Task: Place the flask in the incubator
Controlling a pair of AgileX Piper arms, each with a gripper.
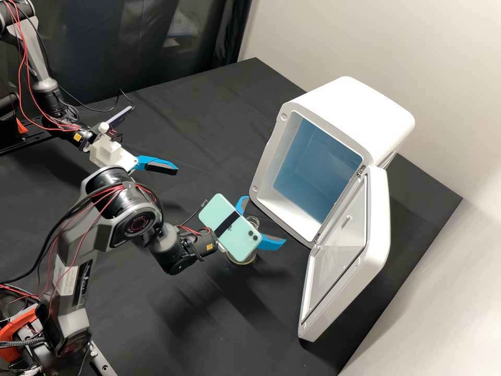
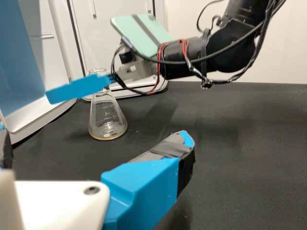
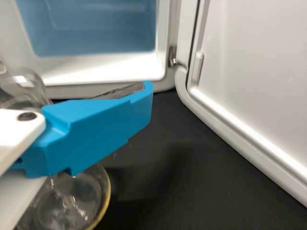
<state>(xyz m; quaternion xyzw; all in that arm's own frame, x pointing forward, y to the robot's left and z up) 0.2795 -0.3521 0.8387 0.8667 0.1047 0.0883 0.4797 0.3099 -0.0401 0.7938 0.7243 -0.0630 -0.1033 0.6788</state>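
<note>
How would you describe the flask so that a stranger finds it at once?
Look for the white box-shaped incubator with its door open on the black bench. Before its opening stands a conical flask of clear glass, between the spread blue fingers of the right hand. It is the only transparent vessel there.

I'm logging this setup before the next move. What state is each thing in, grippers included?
Incubator: empty inside.
Door: wide open.
Flask: upright on the bench, outside the incubator, looks empty.
Right gripper: open, one finger on either side of the flask.
Left gripper: open, holding nothing, away from the flask.
</note>
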